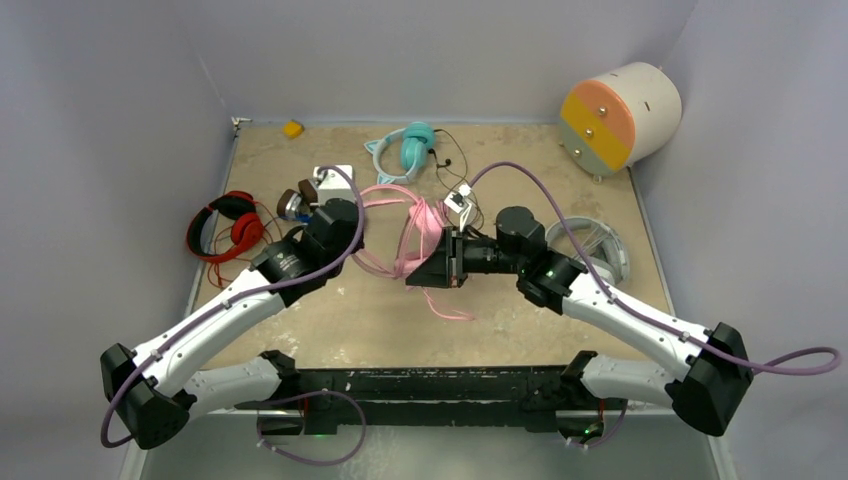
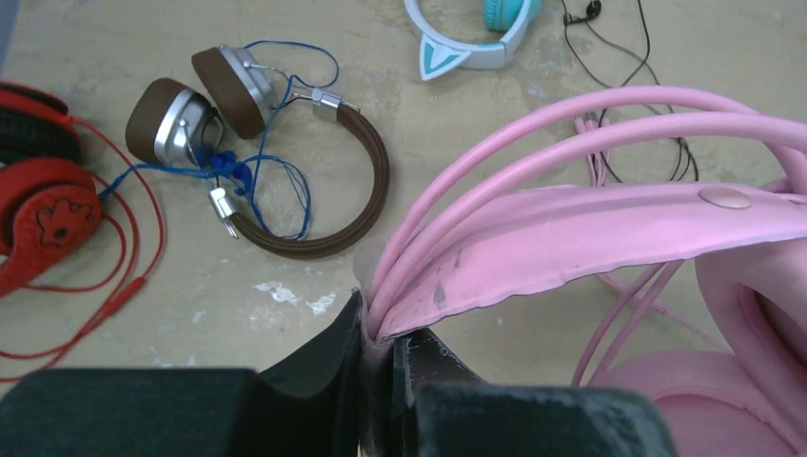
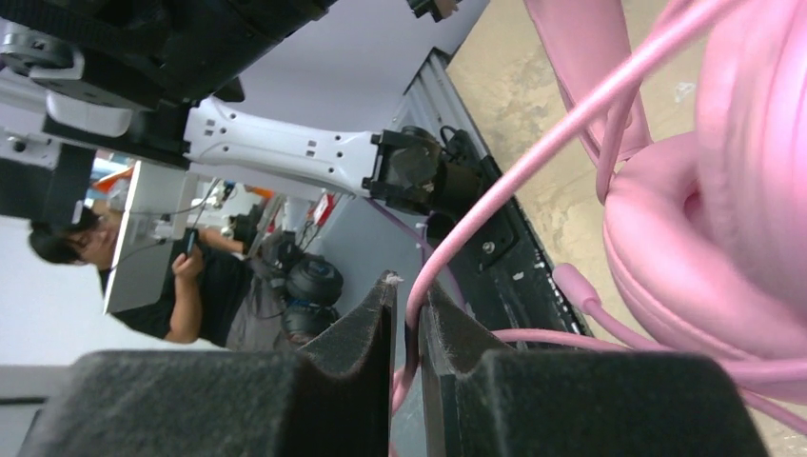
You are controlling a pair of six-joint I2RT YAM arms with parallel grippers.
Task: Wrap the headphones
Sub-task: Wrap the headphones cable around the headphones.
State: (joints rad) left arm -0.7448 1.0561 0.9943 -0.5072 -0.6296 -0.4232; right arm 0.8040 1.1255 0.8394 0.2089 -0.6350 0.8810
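The pink headphones (image 1: 420, 235) hang above the middle of the table between both arms. My left gripper (image 2: 381, 328) is shut on the end of their headband (image 2: 590, 219), with its two thin hoops and its strap pinched together. My right gripper (image 3: 409, 305) is shut. The pink cable (image 3: 533, 162) is pinched between its fingertips, next to the pink ear cup (image 3: 685, 276). The brown headphones (image 2: 362, 181) with silver cups and a blue cord (image 2: 285, 171) lie on the table to the left.
Red headphones (image 1: 225, 225) lie at the left edge and teal cat-ear headphones (image 1: 405, 150) with black earbuds (image 1: 445, 150) at the back. White-grey headphones, a yellow bit (image 1: 293, 128) and a cream drum (image 1: 620, 115) sit around.
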